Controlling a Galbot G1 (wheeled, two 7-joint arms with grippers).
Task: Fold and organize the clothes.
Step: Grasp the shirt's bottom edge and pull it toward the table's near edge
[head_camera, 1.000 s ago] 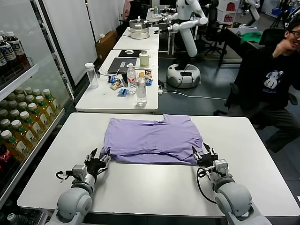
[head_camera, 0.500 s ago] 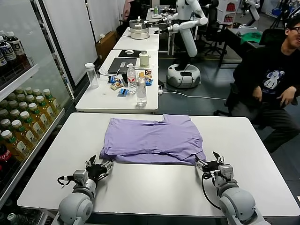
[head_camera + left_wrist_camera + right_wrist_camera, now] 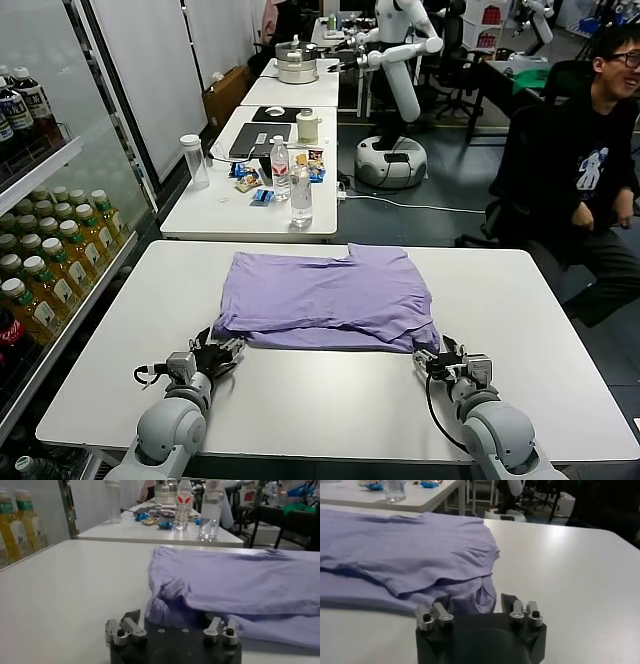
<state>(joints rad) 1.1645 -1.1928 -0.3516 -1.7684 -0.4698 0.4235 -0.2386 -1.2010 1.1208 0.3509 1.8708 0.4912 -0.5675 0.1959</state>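
Note:
The clothes, one lavender T-shirt (image 3: 325, 295), lie folded flat in the middle of the white table (image 3: 330, 410), plain side up. My left gripper (image 3: 222, 350) rests low on the table at the shirt's near left corner. It is open, and the bunched corner (image 3: 167, 597) lies between its fingers. My right gripper (image 3: 438, 353) sits at the near right corner, also open, with a fold of the hem (image 3: 475, 596) between its fingers. One dark fingertip (image 3: 131, 616) shows beside the cloth in the left wrist view. In the right wrist view another fingertip (image 3: 507, 600) shows too.
A glass-door cooler full of drink bottles (image 3: 40, 270) runs along the table's left side. Behind it stands a second table with water bottles (image 3: 295, 185) and clutter. A seated person (image 3: 590, 170) is at the far right, and a white robot (image 3: 400, 60) stands at the back.
Both grippers came down at the shirt's near corners, spread wide, then edged in at the corners with their fingers narrowing. The right corner of the hem shifted a little outward.

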